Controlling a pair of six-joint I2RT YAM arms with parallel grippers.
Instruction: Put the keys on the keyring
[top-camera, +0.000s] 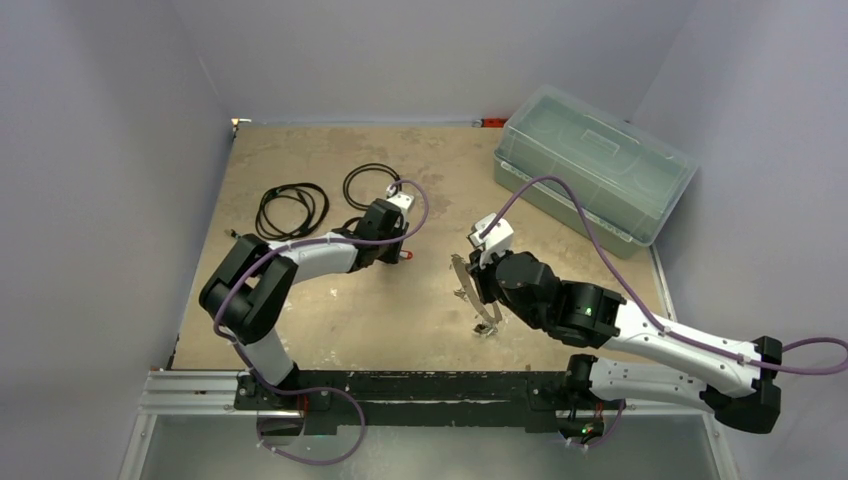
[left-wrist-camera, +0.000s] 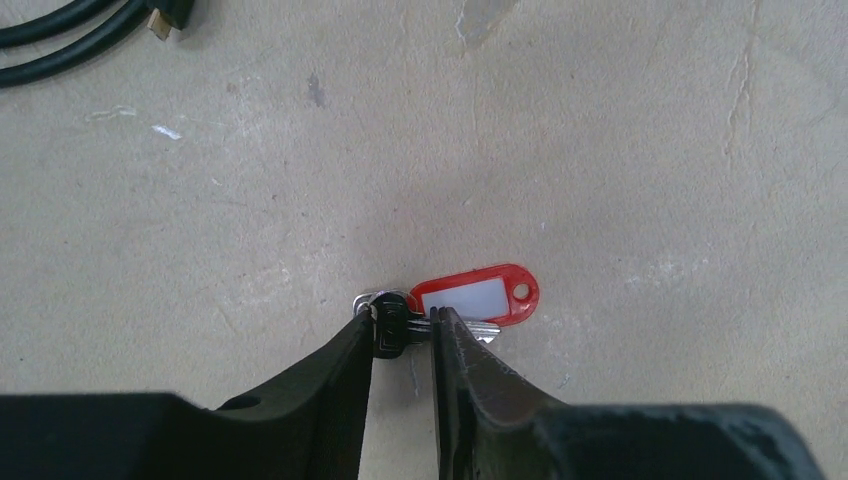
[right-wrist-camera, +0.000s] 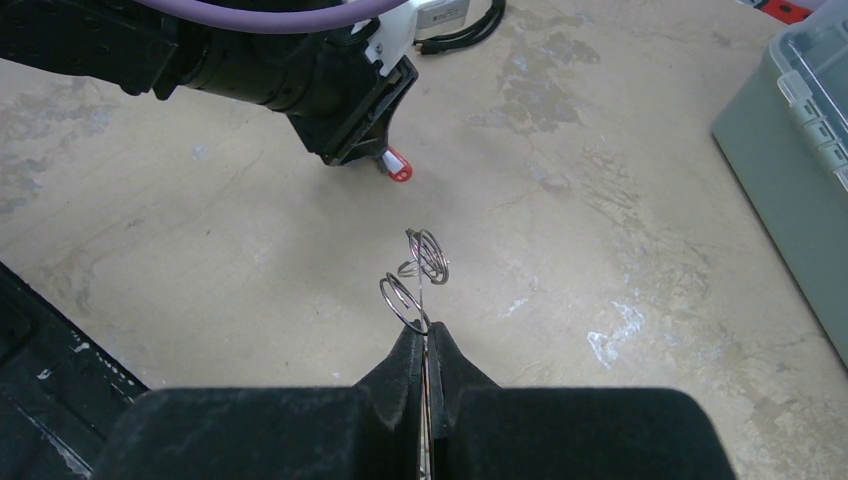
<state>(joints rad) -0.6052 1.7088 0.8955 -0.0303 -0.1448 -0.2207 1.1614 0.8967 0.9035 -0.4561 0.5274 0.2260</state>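
The left gripper (left-wrist-camera: 402, 320) is closing around the keys (left-wrist-camera: 390, 336): black head, glossy red tag (left-wrist-camera: 478, 297). The right gripper (right-wrist-camera: 427, 338) clamps the keyring (right-wrist-camera: 432, 260), thin silvery loops.

The small metal keys with a red plastic tag (left-wrist-camera: 478, 298) are set on the tabletop (top-camera: 400, 320) between the tips of the left pincer (left-wrist-camera: 403, 322). The thin silvery wire keyring (top-camera: 462, 280) is held to their right. Black cable coils (top-camera: 292, 210) are laid behind-left, a clear lidded plastic box (top-camera: 590, 175) far right.
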